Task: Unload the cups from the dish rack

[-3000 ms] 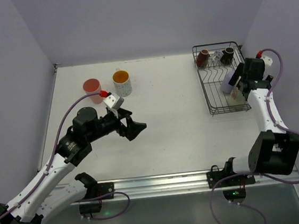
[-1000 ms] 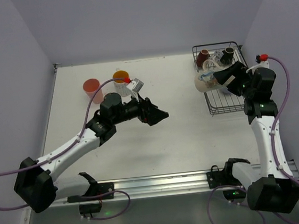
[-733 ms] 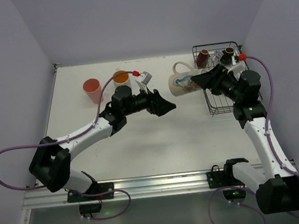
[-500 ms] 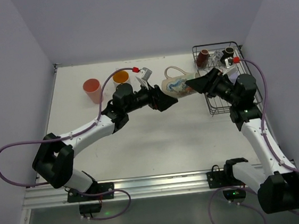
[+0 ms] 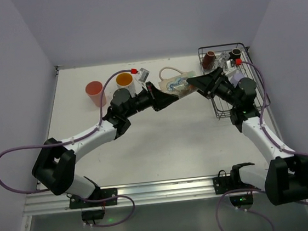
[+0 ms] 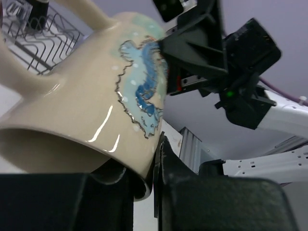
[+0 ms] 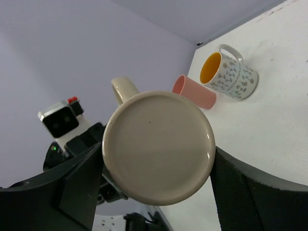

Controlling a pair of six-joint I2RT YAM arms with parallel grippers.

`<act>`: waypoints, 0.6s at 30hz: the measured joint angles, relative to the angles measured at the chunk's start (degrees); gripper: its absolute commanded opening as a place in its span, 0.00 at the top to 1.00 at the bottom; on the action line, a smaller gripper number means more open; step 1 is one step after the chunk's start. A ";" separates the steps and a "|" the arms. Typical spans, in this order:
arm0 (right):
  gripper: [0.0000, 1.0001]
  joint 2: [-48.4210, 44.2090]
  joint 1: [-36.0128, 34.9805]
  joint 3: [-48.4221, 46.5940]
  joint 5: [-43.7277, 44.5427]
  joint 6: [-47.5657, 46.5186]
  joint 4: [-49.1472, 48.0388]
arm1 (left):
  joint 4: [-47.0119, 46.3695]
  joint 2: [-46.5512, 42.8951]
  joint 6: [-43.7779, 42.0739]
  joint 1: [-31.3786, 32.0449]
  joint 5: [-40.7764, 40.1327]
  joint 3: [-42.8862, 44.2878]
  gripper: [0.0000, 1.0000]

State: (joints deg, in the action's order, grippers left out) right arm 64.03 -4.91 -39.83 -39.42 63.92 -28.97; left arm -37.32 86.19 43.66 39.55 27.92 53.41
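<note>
Ok, top: cream mug [image 5: 174, 84] airborne between left fingers [image 5: 165, 99] and right fingers [image 5: 200, 82], dish rack [image 5: 212, 95] just behind the right pair. Left wrist: fingers [image 6: 202, 202] narrow, pinching the mug's rim. Right wrist: fingers [image 7: 245, 197] wide, gripping the mug's body, base toward camera.

White table [image 5: 145, 133], salmon tumbler [image 5: 94, 92], dotted mug [image 5: 124, 80], black dish rack [image 5: 222, 108] at right
</note>
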 measured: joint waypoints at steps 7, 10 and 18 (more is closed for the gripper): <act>0.01 2.40 -1.97 0.00 2.64 5.66 -2.47 | 0.81 -3.41 -1.60 0.28 -2.01 -0.48 1.00; 0.01 2.73 -3.32 0.24 3.61 0.81 1.11 | 7.23 -4.31 -4.57 1.05 -5.95 1.49 1.00; 0.01 2.62 -4.31 0.24 7.04 -8.83 10.69 | 30.25 -1.22 -13.79 1.03 -19.58 13.86 1.00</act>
State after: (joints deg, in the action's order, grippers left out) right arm 66.65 -9.21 -39.59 -32.38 55.09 -18.28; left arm -7.07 84.97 29.87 40.58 8.34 67.26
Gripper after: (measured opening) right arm 0.989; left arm 0.173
